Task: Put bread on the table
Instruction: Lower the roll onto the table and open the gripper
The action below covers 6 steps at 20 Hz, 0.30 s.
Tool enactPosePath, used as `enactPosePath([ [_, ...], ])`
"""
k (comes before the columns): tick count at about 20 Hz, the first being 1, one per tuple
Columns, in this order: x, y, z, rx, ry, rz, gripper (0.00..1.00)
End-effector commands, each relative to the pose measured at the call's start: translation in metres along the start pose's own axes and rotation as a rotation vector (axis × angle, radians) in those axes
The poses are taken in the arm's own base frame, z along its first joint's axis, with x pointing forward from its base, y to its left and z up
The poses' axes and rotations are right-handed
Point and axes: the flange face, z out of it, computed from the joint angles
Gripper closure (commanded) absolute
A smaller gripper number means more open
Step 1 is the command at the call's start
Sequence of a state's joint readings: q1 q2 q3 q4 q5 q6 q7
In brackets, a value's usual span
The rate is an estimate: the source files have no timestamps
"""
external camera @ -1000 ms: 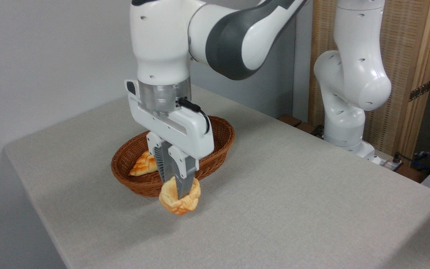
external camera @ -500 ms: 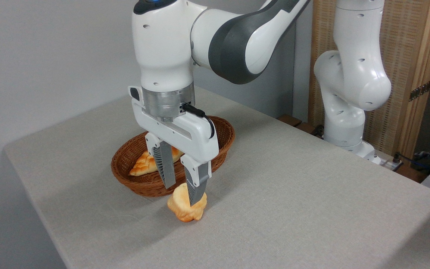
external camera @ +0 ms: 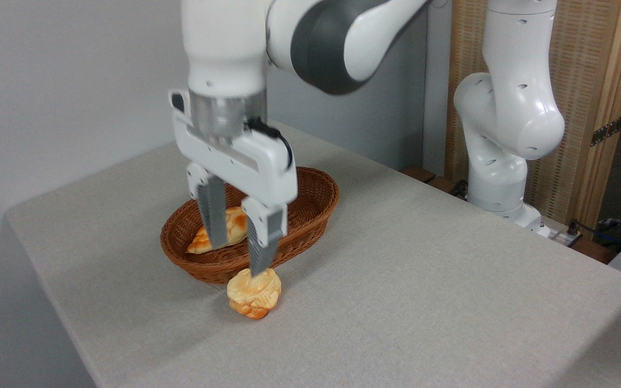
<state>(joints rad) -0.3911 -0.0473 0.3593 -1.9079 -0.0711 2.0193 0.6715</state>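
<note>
The jaws (external camera: 237, 257) stood spread apart and held nothing. Just below them the bread (external camera: 254, 293) sat on the bench (external camera: 423, 280), free of both fingers. Behind the jaws lay a wicker basket (external camera: 310, 207) holding a croissant-shaped pastry (external camera: 232, 226).

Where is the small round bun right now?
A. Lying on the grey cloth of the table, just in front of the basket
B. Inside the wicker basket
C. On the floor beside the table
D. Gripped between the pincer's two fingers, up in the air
A. The bun sits on the table in front of the basket, with the open pincer above it and its fingers spread.
</note>
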Motion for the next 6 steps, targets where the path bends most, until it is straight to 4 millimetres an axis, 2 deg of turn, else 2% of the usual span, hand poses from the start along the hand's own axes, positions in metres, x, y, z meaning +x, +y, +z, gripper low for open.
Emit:
enactPosePath([
  [1, 0.021, 0.03, -0.015, -0.011, 0.021, 0.018, 0.0],
  [3, 0.03, 0.049, -0.014, -0.023, 0.01, 0.045, 0.0],
  [6, 0.033, 0.056, -0.021, -0.017, 0.016, 0.063, 0.0],
])
